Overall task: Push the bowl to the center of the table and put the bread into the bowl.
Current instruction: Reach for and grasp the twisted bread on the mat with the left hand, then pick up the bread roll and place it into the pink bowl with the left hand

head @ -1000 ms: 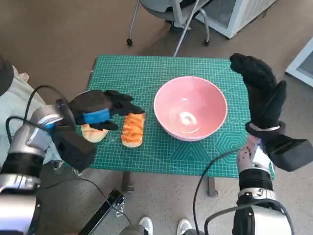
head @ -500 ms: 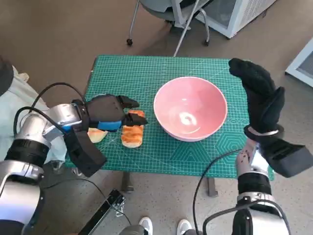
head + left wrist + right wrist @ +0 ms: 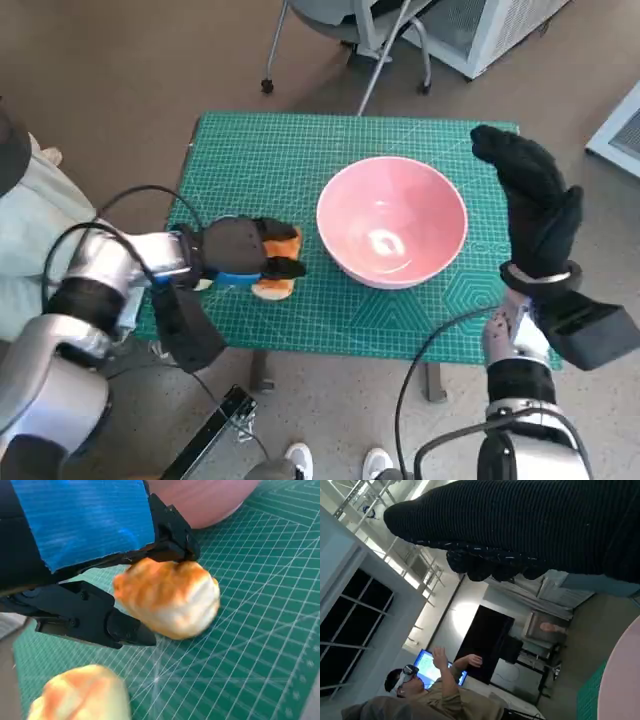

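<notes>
The pink bowl [image 3: 392,220] stands empty on the green mat [image 3: 290,160], right of the middle; its side [image 3: 200,500] shows behind my left hand. My left hand [image 3: 240,262] lies over the golden bread [image 3: 283,268]. Up close, that bread [image 3: 167,597] sits on the mat between one finger [image 3: 170,530] pressing its top and another finger [image 3: 85,615] at its lower side. A second bread piece [image 3: 80,695] lies just behind the hand, nearly hidden from above. My right hand [image 3: 530,200] is raised over the table's right edge, fingers apart, holding nothing.
A chair base on wheels [image 3: 350,40] stands on the floor beyond the table's far edge. Pale cloth [image 3: 40,230] lies left of the table. A cable [image 3: 430,350] hangs below the near edge. A person wearing a headset [image 3: 420,690] shows with hands raised.
My left hand has lowered over the bread, and its fingers have closed around it. The right hand has stayed raised.
</notes>
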### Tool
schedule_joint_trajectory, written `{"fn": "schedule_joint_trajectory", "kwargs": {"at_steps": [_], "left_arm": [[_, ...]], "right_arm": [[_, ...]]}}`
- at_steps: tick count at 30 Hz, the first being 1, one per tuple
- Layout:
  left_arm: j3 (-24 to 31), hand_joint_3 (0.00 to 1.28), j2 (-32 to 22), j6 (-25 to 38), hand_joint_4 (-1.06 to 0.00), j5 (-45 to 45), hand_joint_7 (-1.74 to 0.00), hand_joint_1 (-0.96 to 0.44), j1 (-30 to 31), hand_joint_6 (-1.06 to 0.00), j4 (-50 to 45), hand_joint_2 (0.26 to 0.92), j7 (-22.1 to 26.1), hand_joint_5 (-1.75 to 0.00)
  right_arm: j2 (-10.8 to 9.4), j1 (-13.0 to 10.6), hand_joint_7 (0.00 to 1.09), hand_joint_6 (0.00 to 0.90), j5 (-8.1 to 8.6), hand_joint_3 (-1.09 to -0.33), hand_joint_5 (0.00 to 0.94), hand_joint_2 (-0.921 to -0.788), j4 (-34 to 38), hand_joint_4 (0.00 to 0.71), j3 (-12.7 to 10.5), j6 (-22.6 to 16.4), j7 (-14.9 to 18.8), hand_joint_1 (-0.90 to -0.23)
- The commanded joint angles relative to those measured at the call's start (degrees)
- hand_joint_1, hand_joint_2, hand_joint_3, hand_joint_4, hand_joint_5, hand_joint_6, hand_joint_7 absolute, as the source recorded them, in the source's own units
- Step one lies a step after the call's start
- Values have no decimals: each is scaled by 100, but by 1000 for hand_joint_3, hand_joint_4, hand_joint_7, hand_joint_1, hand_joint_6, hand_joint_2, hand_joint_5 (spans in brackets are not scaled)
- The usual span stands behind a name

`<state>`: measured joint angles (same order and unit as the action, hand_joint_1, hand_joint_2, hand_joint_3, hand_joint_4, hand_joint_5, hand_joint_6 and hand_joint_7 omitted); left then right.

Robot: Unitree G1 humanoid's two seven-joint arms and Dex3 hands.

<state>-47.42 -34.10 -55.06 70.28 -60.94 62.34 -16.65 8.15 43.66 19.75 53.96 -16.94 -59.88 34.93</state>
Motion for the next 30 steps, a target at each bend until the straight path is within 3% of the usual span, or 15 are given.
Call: {"fn": "schedule_joint_trajectory", "kwargs": {"at_steps": [1, 4, 5, 6, 7, 10, 18, 30], "left_arm": [[-377, 7, 171, 25, -534, 204, -87, -67, 2, -584, 340, 866, -205, -52], [-437, 24, 228, -52, -668, 87, -118, -47, 16, -683, 501, 900, -301, -82], [-446, 43, 236, -78, -660, 46, -355, -37, 15, -661, 540, 904, -322, -289], [-420, 93, 234, -131, -623, -41, -725, -24, 24, -604, 587, 910, -320, -618], [-408, 111, 233, -168, -612, -104, -946, -15, 28, -589, 623, 914, -321, -808], [-282, 109, 202, -327, -621, -394, -1185, -5, 65, -598, 733, 919, -252, -1010], [128, 58, 85, -632, -672, -1179, -1211, 0, 130, -672, 921, 920, 74, -1073], [1034, 41, -387, -997, -686, -2368, -1172, 0, -51, -692, 772, 920, 1116, -1093]], "right_arm": [[25, -171, 807, 47, -124, -800, 2, -921, 4, 343, 42, -51, -140, -582], [36, -182, 810, 45, -162, -799, 1, -921, 25, 342, 59, -81, -187, -590], [38, -185, 810, 45, -176, -799, 1, -921, 30, 342, 63, -88, -203, -591], [44, -193, 811, 45, -192, -799, 1, -921, 30, 341, 68, -98, -221, -593], [49, -198, 812, 44, -204, -799, 1, -921, 31, 341, 72, -105, -237, -594], [58, -220, 815, 43, -238, -800, 0, -921, 17, 340, 89, -128, -281, -595], [70, -233, 826, 36, -255, -815, 0, -921, 28, 337, 139, -123, -364, -588], [6, -252, 835, 30, -166, -819, 0, -921, -5, 334, 175, -69, -337, -584]]}}
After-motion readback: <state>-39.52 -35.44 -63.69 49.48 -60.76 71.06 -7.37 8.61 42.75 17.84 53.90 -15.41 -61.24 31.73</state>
